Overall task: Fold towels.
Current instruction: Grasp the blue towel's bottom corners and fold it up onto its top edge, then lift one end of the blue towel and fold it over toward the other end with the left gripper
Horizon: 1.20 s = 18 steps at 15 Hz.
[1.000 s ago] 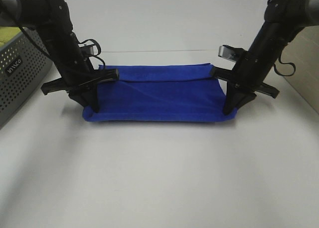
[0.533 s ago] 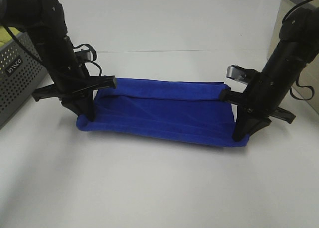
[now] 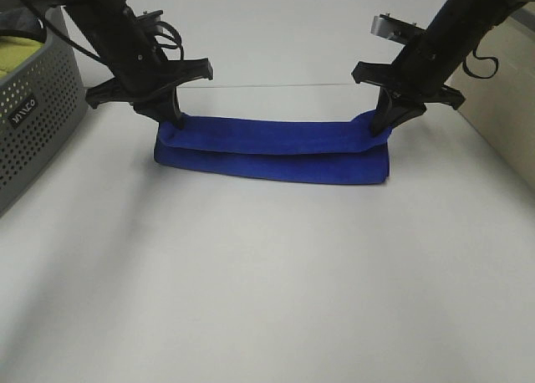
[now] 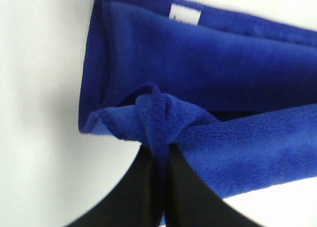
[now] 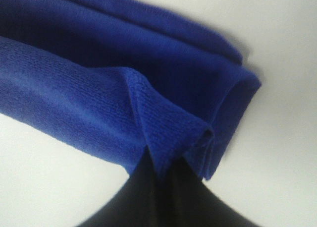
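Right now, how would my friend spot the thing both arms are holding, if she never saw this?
Find the white table, then look between the two black arms toward its back. A long half-folded towel lies there, its ends pinched by the left tool and the right tool. It is the only bright blue thing; the basket beside it is grey.

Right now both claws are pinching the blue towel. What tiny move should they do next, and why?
Probably open both and let go. The left gripper and right gripper each pinch one end of the towel by its top layer, and that layer, still held above the table, is almost folded over, so this fold looks nearly laid.
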Motion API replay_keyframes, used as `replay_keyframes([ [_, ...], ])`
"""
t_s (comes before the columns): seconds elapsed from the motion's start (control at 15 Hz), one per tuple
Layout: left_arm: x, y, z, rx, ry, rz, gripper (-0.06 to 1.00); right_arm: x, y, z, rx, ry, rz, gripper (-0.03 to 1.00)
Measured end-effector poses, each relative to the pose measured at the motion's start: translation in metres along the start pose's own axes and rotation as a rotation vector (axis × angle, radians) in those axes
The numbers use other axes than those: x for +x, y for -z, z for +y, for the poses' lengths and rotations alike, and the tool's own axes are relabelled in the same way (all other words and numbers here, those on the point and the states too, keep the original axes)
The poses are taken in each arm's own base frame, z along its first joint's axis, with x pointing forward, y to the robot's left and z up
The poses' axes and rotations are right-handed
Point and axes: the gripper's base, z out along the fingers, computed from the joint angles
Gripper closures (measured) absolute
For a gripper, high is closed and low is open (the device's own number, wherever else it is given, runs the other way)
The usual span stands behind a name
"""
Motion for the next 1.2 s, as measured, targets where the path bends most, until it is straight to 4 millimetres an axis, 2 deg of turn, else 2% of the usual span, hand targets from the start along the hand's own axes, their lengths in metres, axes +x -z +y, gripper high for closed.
replay_keyframes([
  [0.13,-0.011,-0.018,0.000,0.010,-0.001,-0.036,0.91,-0.009,-0.018,-0.008,0.025,-0.005,0.009,0.95],
  [0.27,-0.019,-0.027,-0.002,0.017,-0.004,-0.056,0.90,-0.008,-0.030,-0.014,0.036,-0.023,0.036,0.95],
  [0.33,-0.020,-0.030,-0.002,0.018,-0.004,-0.056,0.85,-0.008,-0.034,-0.015,0.037,-0.028,0.045,0.92],
  [0.4,-0.020,-0.032,-0.001,0.018,-0.003,-0.056,0.75,-0.008,-0.035,-0.015,0.033,-0.030,0.050,0.85],
  [0.47,-0.020,-0.034,-0.001,0.017,-0.003,-0.054,0.57,-0.007,-0.036,-0.014,0.022,-0.037,0.059,0.71],
  [0.6,-0.020,-0.034,0.000,0.008,-0.021,-0.056,0.23,-0.004,-0.035,-0.011,-0.018,-0.053,0.093,0.32],
  [0.67,-0.021,-0.033,0.001,-0.008,-0.041,-0.061,0.14,-0.003,-0.033,-0.009,-0.028,-0.045,0.109,0.21],
  [0.8,-0.022,-0.033,0.005,-0.054,-0.079,-0.072,0.10,-0.002,-0.029,-0.007,-0.039,-0.021,0.139,0.14],
  [1.0,-0.022,-0.035,0.007,-0.062,-0.088,-0.076,0.10,-0.002,-0.029,-0.007,-0.040,-0.014,0.143,0.13],
  [1.2,-0.016,-0.058,0.013,-0.062,-0.095,-0.031,0.11,-0.002,-0.029,-0.007,-0.040,-0.014,0.143,0.13],
])
